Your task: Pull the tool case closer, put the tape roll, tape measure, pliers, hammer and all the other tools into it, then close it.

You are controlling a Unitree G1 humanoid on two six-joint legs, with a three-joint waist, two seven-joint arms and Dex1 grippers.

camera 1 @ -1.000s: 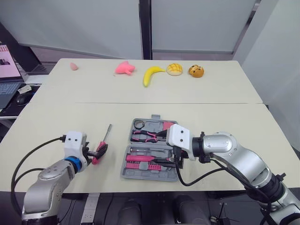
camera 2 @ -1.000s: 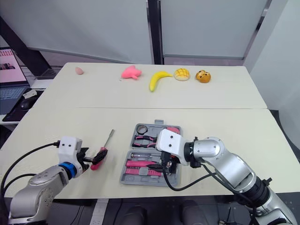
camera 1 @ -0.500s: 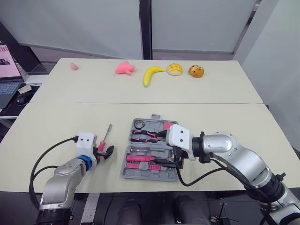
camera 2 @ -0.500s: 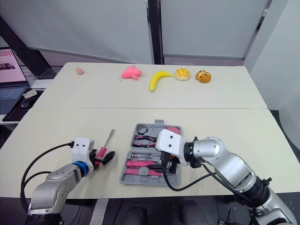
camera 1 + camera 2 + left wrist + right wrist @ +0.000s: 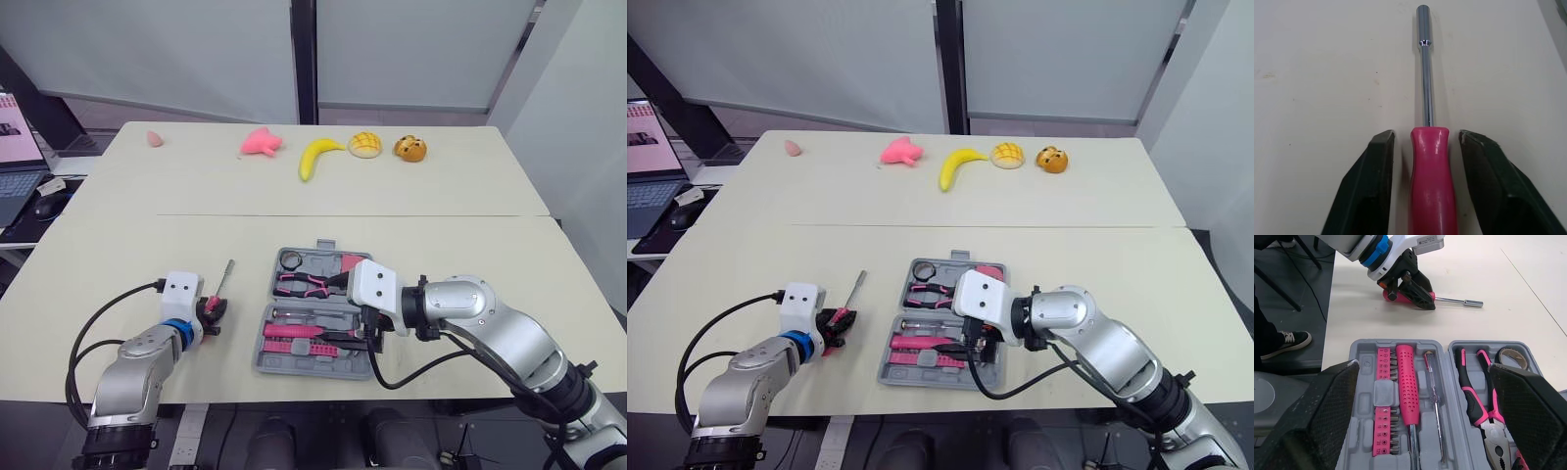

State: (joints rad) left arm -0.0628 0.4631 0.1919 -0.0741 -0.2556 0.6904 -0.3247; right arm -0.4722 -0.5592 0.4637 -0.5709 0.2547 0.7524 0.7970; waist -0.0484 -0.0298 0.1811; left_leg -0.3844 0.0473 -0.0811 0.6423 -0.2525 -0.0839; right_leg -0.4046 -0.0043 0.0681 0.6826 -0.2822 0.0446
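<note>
Screwdriver [image 5: 1432,191] handle inside open left pincer [image 5: 1427,135], gaps both sides; right pincer [image 5: 1425,368] open over tool case [image 5: 1367,345].

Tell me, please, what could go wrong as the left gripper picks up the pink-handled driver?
The left gripper straddles the driver at its round handle without touching it; closing off-centre might roll it away. The right gripper hangs open over the tool case, so it may block the drop-off.

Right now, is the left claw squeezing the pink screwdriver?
No, the fingers of the left claw sit on either side of the screwdriver handle, with a gap on each side.
</note>
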